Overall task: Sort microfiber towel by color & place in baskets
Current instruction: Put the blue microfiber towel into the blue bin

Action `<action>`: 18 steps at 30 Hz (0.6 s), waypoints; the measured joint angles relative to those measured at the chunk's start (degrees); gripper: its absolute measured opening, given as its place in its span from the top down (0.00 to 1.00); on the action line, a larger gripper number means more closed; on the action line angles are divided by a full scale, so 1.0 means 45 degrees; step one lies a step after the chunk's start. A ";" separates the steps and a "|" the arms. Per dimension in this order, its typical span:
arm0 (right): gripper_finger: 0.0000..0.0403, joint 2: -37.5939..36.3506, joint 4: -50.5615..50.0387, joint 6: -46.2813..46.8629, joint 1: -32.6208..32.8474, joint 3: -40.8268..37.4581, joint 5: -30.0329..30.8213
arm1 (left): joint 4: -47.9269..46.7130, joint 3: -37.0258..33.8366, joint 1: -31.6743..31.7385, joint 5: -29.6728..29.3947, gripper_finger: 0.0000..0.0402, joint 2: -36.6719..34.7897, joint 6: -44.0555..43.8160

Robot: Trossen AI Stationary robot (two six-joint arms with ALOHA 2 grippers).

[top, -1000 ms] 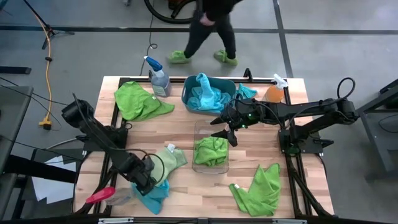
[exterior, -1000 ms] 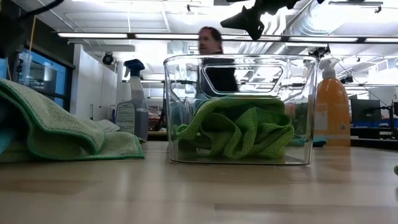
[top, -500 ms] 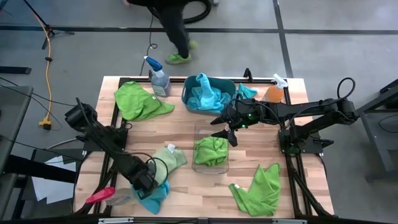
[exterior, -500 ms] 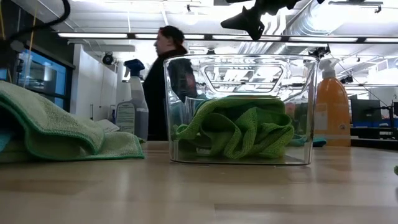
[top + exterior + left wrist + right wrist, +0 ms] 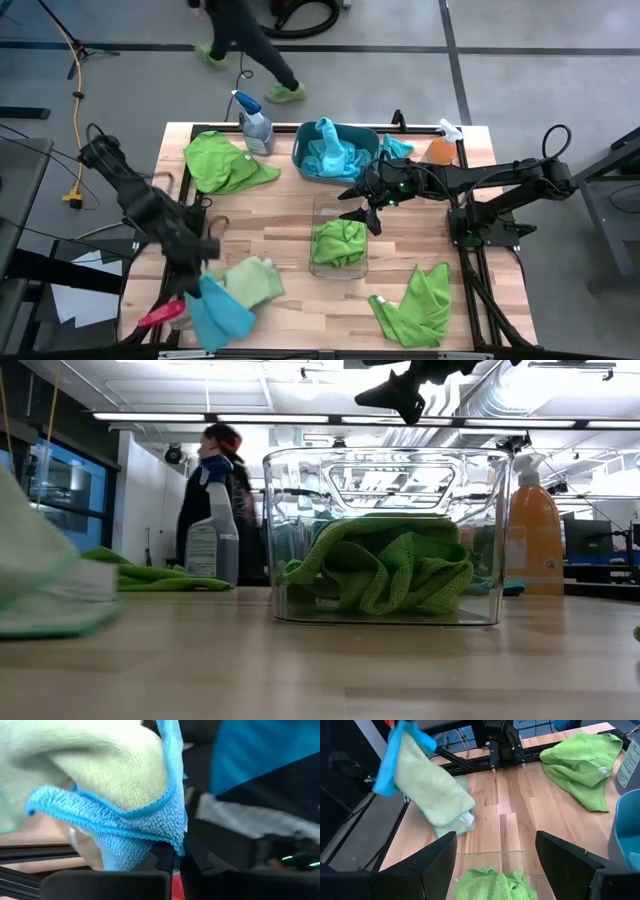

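Note:
My left gripper point(image 5: 200, 283) is shut on a turquoise microfiber towel point(image 5: 217, 315) near the table's front left corner. A pale green towel point(image 5: 252, 279) clings to it and comes up with it point(image 5: 432, 785). My right gripper point(image 5: 365, 210) hangs open above the clear basket point(image 5: 322, 205), which holds a lime towel point(image 5: 338, 243). The teal basket point(image 5: 300, 155) at the far side holds turquoise towels point(image 5: 330, 150). Two more lime towels lie flat on the table, one far left point(image 5: 225, 160) and one near right point(image 5: 415, 305). My left gripper pinches the turquoise towel's hemmed edge point(image 5: 174, 842) between its two fingers point(image 5: 162, 855). The towel hangs folded from the hold, with the pale green towel point(image 5: 115, 775) lying against it. Whether the pale towel's lower end point(image 5: 462, 820) rests on the table, I cannot tell.
A spray bottle with a blue head point(image 5: 255, 125) stands at the far left, an orange one point(image 5: 442, 148) at the far right. A red-handled tool point(image 5: 160, 315) lies at the front left corner. A person point(image 5: 240, 40) walks on the floor beyond the far edge.
My left gripper has shut on the turquoise towel, then risen and swung toward the table's left edge. The turquoise towel has come up off the table, and the pale green towel has been dragged toward the near left along with it. The person has walked leftward.

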 joint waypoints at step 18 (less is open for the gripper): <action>0.34 0.0639 0.3513 -0.0882 0.0117 0.0882 -0.0229 | 0.0233 0.1955 0.2807 -0.1987 1.00 -0.1892 0.2878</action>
